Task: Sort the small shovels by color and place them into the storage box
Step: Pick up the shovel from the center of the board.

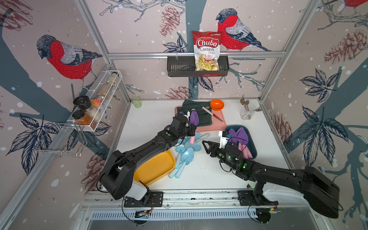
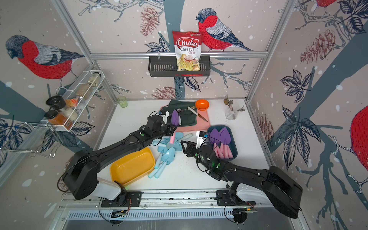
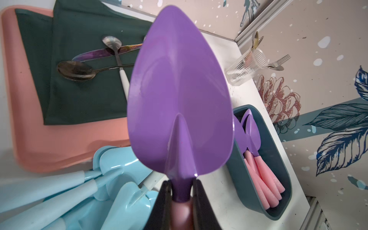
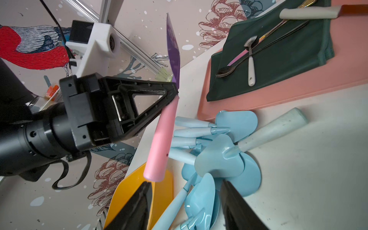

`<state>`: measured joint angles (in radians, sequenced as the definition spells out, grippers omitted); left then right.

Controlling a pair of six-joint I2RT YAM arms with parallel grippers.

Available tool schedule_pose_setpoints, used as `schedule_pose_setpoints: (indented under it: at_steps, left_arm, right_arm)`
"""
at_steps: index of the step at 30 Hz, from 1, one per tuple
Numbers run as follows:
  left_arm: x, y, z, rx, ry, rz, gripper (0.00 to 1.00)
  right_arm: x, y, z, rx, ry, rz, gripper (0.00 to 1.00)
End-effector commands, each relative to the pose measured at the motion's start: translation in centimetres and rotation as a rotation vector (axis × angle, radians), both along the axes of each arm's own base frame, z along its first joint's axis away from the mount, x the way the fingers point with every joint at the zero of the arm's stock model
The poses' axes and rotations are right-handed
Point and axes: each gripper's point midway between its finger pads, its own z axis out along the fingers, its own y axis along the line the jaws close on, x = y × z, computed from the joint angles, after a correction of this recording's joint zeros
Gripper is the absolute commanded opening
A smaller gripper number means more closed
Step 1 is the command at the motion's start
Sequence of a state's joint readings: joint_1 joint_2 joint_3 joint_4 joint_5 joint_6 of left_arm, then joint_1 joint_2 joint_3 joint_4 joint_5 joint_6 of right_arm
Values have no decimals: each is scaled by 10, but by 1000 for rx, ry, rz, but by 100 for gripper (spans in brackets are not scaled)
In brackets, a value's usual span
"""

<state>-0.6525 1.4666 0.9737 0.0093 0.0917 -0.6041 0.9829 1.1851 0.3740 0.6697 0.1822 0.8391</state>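
Observation:
My left gripper (image 3: 182, 191) is shut on the neck of a purple-bladed, pink-handled shovel (image 3: 179, 99). It holds the shovel above the table with the blade (image 1: 194, 117) raised and the handle (image 4: 159, 143) hanging down. Several light blue shovels (image 1: 187, 148) lie piled on the white table below it. My right gripper (image 4: 186, 185) stands open to the right of that pile, well above the table, holding nothing; in a top view its tips (image 2: 183, 144) point at the pile. A dark blue storage box (image 1: 254, 147) to the right holds several purple shovels (image 2: 220, 137). A yellow box (image 1: 157, 169) sits front left, partly under the left arm.
Behind the pile, a pink tray (image 1: 217, 127) carries a green cloth (image 1: 203, 117), metal spoons (image 3: 77, 71) and a white-handled knife (image 1: 212, 114). An orange bowl (image 1: 217, 104) and a clear cup of cutlery (image 1: 246, 113) stand at the back, with a green cup (image 1: 136, 101) at the back left.

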Motion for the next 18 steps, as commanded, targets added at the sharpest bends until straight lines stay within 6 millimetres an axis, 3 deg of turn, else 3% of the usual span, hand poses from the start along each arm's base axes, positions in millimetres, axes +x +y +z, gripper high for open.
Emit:
schedule_pose_setpoints:
  at_steps: [1, 9, 18]
  left_arm:
    - [5, 7, 8, -16, -27, 54, 0]
    - [1, 10, 11, -21, -35, 52, 0]
    - [-4, 5, 21, -54, -35, 25, 0]
  right_arm:
    - [2, 20, 27, 113, -41, 44, 60]
    - [11, 53, 23, 121, -19, 100, 60]
    - [24, 76, 4, 120, 40, 124, 55]
